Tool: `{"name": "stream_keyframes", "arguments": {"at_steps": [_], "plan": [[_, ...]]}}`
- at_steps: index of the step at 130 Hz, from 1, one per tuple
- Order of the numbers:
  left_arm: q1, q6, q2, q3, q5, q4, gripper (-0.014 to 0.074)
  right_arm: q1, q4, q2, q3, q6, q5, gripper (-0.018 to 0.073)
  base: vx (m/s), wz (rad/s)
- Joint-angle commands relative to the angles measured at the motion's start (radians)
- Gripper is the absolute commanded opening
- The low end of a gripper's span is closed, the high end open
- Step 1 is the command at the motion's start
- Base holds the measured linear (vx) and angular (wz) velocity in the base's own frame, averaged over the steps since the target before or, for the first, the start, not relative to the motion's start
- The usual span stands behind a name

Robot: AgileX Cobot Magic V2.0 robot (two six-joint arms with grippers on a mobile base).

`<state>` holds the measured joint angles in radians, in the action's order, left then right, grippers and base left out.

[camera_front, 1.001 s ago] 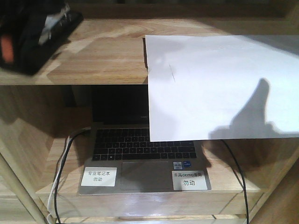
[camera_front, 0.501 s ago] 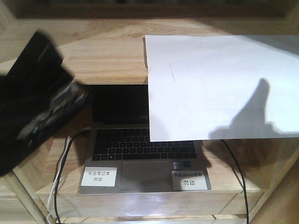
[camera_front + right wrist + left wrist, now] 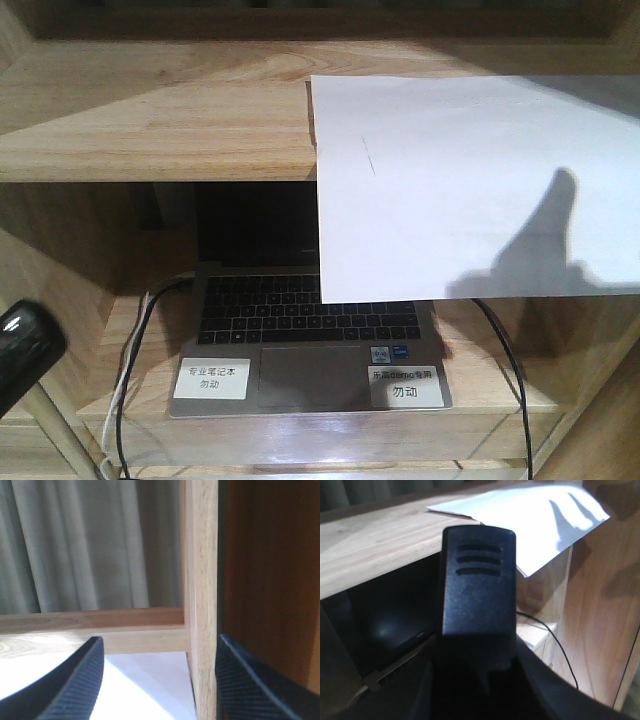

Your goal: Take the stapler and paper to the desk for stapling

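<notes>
Left end effector: closed on the stapler. The stapler stands upright between the jaws. Its black end with three grooves faces the wrist camera. The fingers are dark and hard to separate from the stapler body.

Right end effector: wide open, holding nothing. A wooden upright shows between its ribbed fingers, with a grey curtain behind.

Paper: lies flat on the upper shelf, at the right side. Its near part overhangs the front edge of the shelf, unsupported. A dark shadow falls on its lower right area.

Below, an open laptop sits on the lower shelf. Two white labels are stuck to its palm rest.
</notes>
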<state>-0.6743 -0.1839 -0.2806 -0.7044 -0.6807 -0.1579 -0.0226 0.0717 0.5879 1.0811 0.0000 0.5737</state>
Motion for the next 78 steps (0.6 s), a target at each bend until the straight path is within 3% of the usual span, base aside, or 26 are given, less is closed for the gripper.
{"name": "stream_keyframes", "arguments": {"at_steps": [1,78], "plan": [[-0.004,-0.002,0.042,-0.012,0.103,-0.016,-0.0008,-0.007,0.002,0.012,0.027,-0.006,-0.071,0.0452,0.00,0.00],[-0.004,-0.002,0.089,-0.005,0.058,-0.018,-0.0006,-0.007,0.002,0.012,0.027,-0.006,-0.071,0.0452,0.00,0.00]]}}
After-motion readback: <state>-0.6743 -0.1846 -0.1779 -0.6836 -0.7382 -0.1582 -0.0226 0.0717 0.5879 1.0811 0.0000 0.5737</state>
